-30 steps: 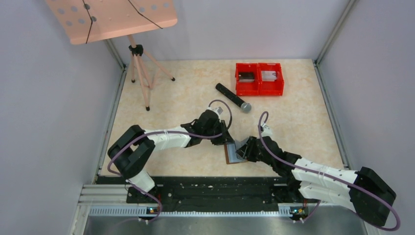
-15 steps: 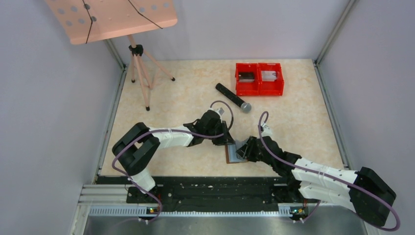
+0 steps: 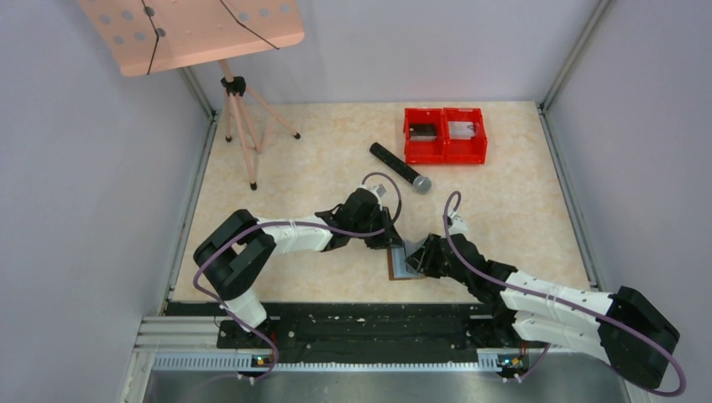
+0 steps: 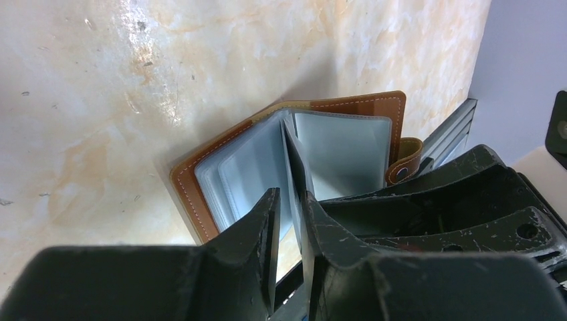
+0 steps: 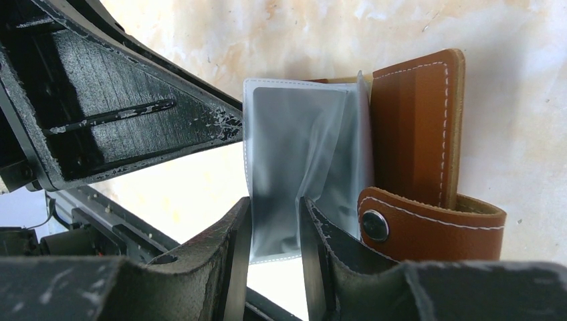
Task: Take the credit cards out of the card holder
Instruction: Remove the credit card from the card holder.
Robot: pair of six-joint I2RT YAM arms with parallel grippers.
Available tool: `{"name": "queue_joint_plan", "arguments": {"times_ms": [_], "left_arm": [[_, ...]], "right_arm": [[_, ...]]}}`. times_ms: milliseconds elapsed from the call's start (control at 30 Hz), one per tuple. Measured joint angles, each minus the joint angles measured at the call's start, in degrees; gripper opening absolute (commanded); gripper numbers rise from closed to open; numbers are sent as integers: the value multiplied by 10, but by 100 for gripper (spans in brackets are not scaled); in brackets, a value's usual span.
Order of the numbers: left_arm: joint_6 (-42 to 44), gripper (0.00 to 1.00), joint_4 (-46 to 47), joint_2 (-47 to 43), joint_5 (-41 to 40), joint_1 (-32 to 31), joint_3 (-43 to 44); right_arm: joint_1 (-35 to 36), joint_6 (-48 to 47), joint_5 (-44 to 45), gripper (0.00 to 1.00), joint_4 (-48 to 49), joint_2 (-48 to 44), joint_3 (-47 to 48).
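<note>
Lower frame, left wrist view: left gripper (image 4: 289, 194) barely parted around an upright sleeve (image 4: 286, 147) of the card holder (image 4: 361, 103), splayed open at lower centre overhead; right gripper (image 5: 274, 204) likewise. Cannot tell whether clamped. Light, floppy, slick plastic; best pinched at a card's edge. Beyond, no cards discernible in cloudy pockets.

My right gripper (image 5: 275, 224), fingers narrowly parted, sat either side of a grey-blue sleeve (image 5: 294, 147) of the open brown card holder (image 5: 414, 127), its snap tab (image 5: 428, 224) just beside.
</note>
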Motion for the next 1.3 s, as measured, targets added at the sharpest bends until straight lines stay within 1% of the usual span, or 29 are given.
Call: {"name": "queue_joint_plan", "arguments": {"times_ms": [533,833,867,900,967,1067,1167,1300], "left_arm": [[-11,21,18,9,13,0,0],[-17,21,30,29,21,0,0],[-18,20,30,29,22,0,0],[-18,17,30,29,23,0,0],[-19,8,32,30,26,0,0],[-24,0,35,34,30,0,0],[-26,0,32,35,28,0,0],[-25,0,21,24,17,0,-6]], "right_arm": [[0,0,0,32,0,0,0],[0,0,-1,32,0,0,0],[0,0,-1,32,0,0,0],[0,0,-2,32,0,0,0],[0,0,-2,36,0,0,0],[0,0,-5,47,0,1,0],[0,-3,-10,57,-5,4,3],[0,-9,-11,60,-28,3,22]]}}
